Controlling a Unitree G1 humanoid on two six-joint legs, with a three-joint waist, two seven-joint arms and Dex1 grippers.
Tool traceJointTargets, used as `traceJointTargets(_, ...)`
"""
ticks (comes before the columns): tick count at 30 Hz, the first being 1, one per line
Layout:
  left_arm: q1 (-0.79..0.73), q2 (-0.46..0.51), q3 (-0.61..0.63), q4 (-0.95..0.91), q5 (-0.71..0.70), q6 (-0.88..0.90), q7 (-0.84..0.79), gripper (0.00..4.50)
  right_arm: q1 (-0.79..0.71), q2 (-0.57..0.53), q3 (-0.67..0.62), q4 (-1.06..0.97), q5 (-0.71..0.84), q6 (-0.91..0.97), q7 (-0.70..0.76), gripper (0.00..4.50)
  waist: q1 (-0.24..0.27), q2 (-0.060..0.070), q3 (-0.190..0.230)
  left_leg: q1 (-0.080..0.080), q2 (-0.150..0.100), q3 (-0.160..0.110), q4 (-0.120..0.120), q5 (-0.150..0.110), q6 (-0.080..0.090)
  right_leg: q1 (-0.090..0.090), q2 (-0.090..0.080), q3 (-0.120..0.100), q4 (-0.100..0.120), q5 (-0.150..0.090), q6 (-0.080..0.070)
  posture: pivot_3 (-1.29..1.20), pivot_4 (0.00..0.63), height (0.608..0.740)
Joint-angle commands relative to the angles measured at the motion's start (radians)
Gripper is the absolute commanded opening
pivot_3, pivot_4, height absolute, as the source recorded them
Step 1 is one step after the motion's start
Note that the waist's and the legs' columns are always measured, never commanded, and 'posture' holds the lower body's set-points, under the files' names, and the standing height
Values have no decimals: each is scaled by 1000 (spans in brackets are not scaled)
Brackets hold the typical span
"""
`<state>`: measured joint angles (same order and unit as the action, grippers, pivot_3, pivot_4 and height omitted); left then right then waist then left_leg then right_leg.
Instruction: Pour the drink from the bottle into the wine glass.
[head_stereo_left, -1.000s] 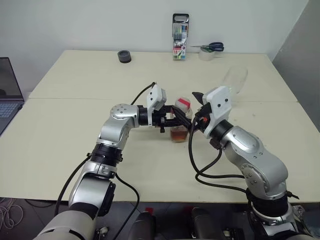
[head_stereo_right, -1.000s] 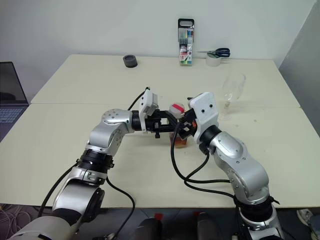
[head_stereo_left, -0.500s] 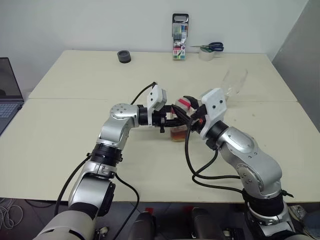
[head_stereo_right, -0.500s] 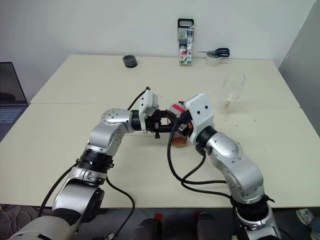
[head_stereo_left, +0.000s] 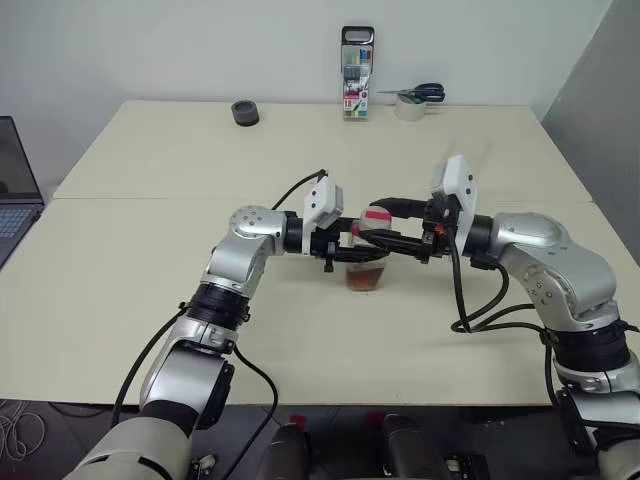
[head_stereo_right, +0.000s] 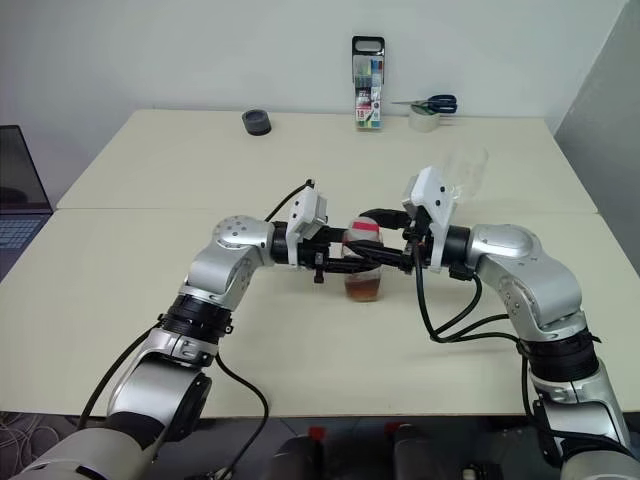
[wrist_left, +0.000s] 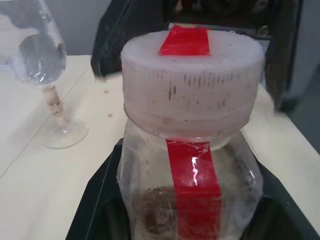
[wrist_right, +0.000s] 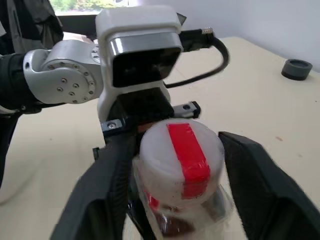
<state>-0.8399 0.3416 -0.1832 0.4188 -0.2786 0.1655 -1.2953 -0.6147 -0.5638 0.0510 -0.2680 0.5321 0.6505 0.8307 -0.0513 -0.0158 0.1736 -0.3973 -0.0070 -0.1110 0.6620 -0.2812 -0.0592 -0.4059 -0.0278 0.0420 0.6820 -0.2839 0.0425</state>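
Observation:
The bottle (head_stereo_left: 366, 258) is a small clear jar with a white cap (wrist_right: 176, 147) bearing a red strip, and it stands on the table near the middle. The amber drink (head_stereo_left: 365, 278) lies in its bottom. My left gripper (head_stereo_left: 352, 252) comes in from the left and is shut on the bottle's body; its black fingers (wrist_left: 97, 200) flank the clear wall. My right gripper (head_stereo_left: 378, 224) reaches in level from the right, open, with one finger on each side of the cap. The wine glass (head_stereo_right: 463, 170) stands upright behind my right wrist, and its foot (wrist_left: 62, 135) rests on the table.
A marker pack (head_stereo_left: 357, 72) stands at the table's far edge, with scissors on a tape roll (head_stereo_left: 410, 100) to its right and a small black round thing (head_stereo_left: 243, 112) to its left. A laptop (head_stereo_left: 15, 190) sits at the left edge.
My right arm has swung its elbow out to the right, so the gripper now points leftward at the cap instead of coming from close in. The left gripper kept its hold on the bottle.

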Motion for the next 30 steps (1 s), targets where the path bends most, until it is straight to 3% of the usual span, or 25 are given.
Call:
traceJointTargets(1, -32, 0, 31, -6, -9, -28, 7, 1831, 33, -33, -100, -154, 39, 34, -66, 4361, 2, 0, 0, 0, 0, 0, 0, 0, 0, 0, 0, 0, 0, 0, 0, 0, 150, 740)
traceJointTargets(6, -39, -5, 35, 18, -5, -41, 7, 1831, 158, 1, -164, -403, 84, 169, -278, 4500, 9, 0, 0, -1, 0, -1, 0, 0, 0, 0, -1, 0, 0, 0, 0, 0, 150, 740)
traceJointTargets(11, -51, -17, 34, 43, 0, -54, 11, 1830, 234, 165, -41, -524, -100, 185, -604, 4500, 7, 0, 0, 0, 0, 0, 0, 0, 0, 0, 0, 0, 1, 0, 0, 0, 150, 740)
traceJointTargets(14, -58, -27, 33, 52, 4, -59, 12, 1830, 233, 234, 54, -534, -209, 178, -718, 4500, 5, 0, 0, 0, 0, 0, 1, 0, 0, -1, 1, 1, 2, 0, 0, 0, 150, 740)
traceJointTargets(20, -69, -34, 34, 71, 7, -72, 14, 1830, 224, 330, 145, -497, -282, 167, -774, 4500, -2, 0, 0, 0, 0, 0, 0, 2, -4, -1, 1, 1, 1, 0, 0, 0, 150, 740)
traceJointTargets(30, -61, -36, 33, 65, 9, -74, 23, 1828, 177, 412, 161, -406, -375, 131, -812, 4500, -3, 0, 0, 0, 0, 0, 0, 2, -3, -1, 1, 0, 1, 0, 0, 0, 150, 740)
